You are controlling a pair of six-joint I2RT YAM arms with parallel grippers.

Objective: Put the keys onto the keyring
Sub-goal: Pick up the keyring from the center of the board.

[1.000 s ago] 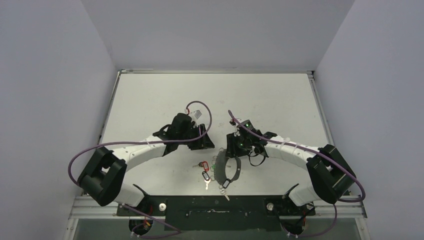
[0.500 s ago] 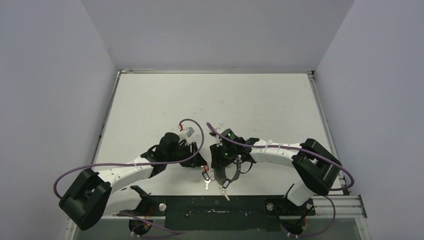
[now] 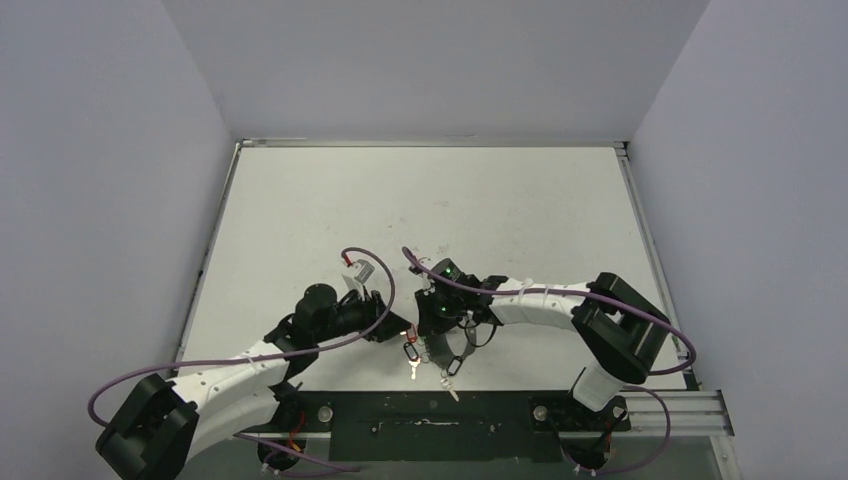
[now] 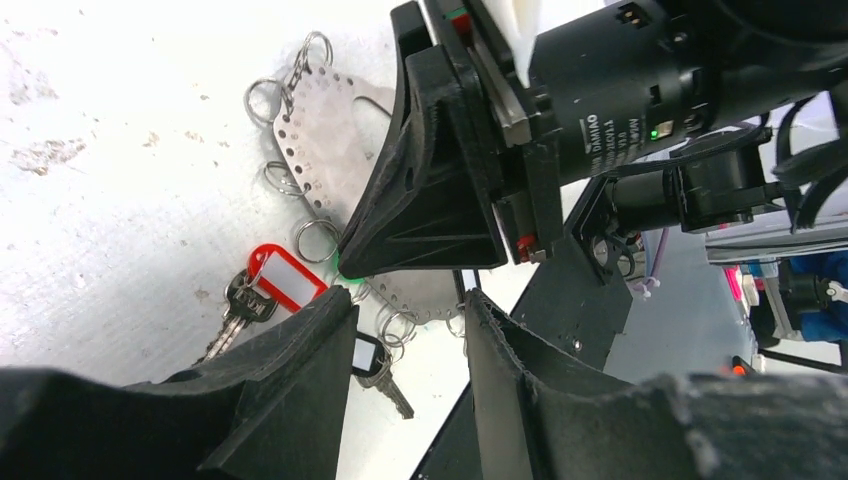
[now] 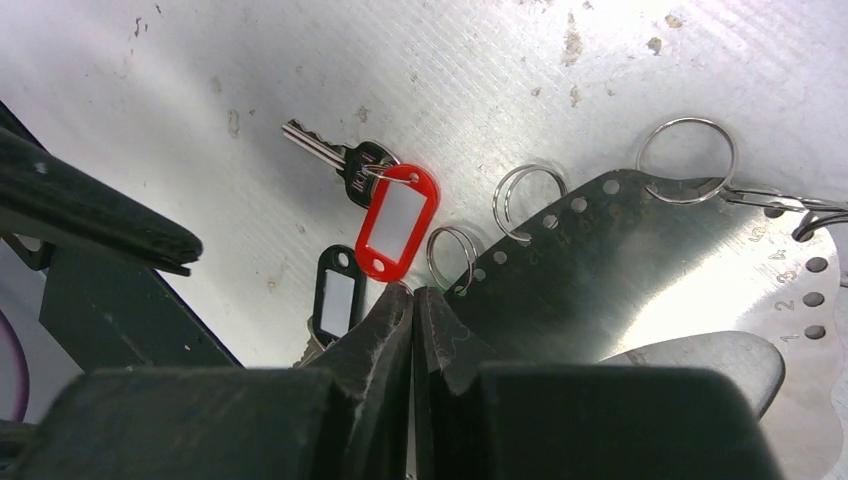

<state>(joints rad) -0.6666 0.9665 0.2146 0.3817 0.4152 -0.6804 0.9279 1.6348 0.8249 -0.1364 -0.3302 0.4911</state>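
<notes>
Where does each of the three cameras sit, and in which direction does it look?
Top external: above and behind the arm bases, looking down on the table; both arms show, with left gripper and right gripper close together.
Left wrist: on the left arm, looking at a slant over the table at the right gripper; its own open fingers fill the bottom.
Right wrist: on the right arm, looking almost straight down; its own shut fingers at the bottom.
Shared: both wrist views show the red-tagged key and the keyring.

a white table (image 3: 420,200), scuffed and speckled with grey marks, sits boxed in by plain pale lavender-grey walls (image 3: 100,180) on three sides. a black mounting plate (image 3: 430,412) spans its near edge. light falls evenly.
</notes>
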